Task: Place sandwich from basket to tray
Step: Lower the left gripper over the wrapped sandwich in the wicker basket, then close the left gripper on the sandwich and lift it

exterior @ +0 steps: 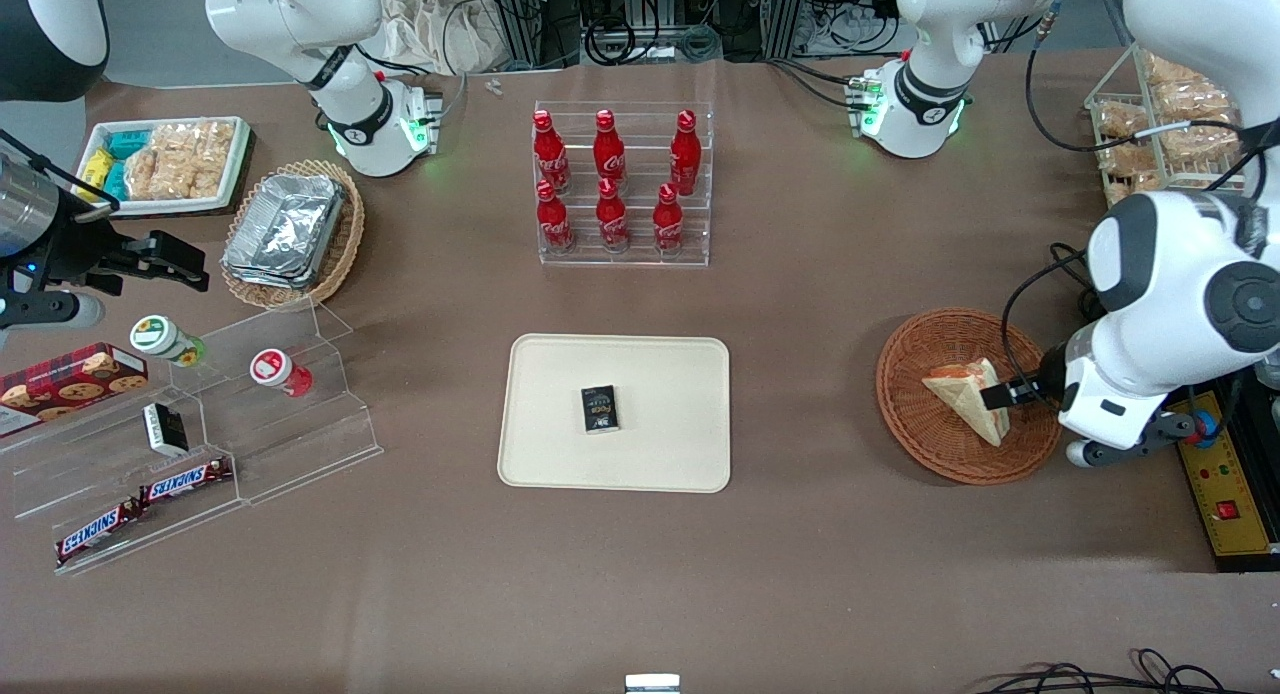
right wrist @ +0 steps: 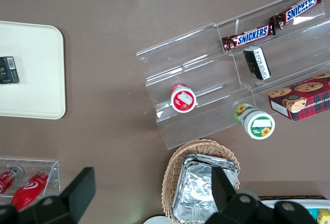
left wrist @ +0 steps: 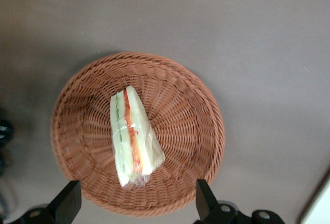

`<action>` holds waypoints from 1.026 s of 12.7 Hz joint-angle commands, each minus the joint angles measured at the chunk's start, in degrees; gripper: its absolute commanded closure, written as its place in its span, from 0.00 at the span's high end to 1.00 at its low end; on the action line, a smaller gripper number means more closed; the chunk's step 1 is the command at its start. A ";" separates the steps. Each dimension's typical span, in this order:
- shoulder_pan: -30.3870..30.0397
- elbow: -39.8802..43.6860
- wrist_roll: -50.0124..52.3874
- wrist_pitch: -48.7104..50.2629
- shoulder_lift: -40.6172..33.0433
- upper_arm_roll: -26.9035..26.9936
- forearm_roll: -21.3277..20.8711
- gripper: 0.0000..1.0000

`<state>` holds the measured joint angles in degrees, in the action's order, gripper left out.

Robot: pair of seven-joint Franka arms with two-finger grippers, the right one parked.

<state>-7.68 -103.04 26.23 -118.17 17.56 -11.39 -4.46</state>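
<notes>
The sandwich [exterior: 968, 398], a wrapped white-bread wedge with red and green filling, lies in the round reddish-brown wicker basket [exterior: 905, 374] toward the working arm's end of the table. My left gripper [exterior: 1006, 394] hovers over the basket at the sandwich's wide end. In the left wrist view the gripper [left wrist: 136, 203] is open, its black fingers [left wrist: 67, 203] spread wide above the basket's rim [left wrist: 206, 110], with the sandwich [left wrist: 131, 139] just ahead of them and untouched. The cream-beige tray [exterior: 560, 384] lies at the table's middle with a small black box [exterior: 600, 410] on it.
An acrylic rack of red cola bottles [exterior: 612, 184] stands farther from the front camera than the tray. A yellow control box [exterior: 1225, 484] lies beside the basket. A clear stepped shelf [exterior: 200, 444], an oval basket of foil containers [exterior: 290, 229] and a white snack tray [exterior: 165, 164] sit toward the parked arm's end.
</notes>
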 commanded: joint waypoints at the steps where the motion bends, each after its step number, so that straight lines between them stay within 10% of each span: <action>1: -2.42 -8.56 6.10 -10.11 -1.04 -0.39 -0.81 1.00; 12: -3.04 -15.36 16.65 -18.68 4.40 0.05 -0.81 1.00; 13: -2.87 -14.31 18.75 -18.68 5.54 0.05 -0.81 0.74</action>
<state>-10.20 -118.22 41.41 -135.74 21.66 -10.99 -4.45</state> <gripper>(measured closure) 0.004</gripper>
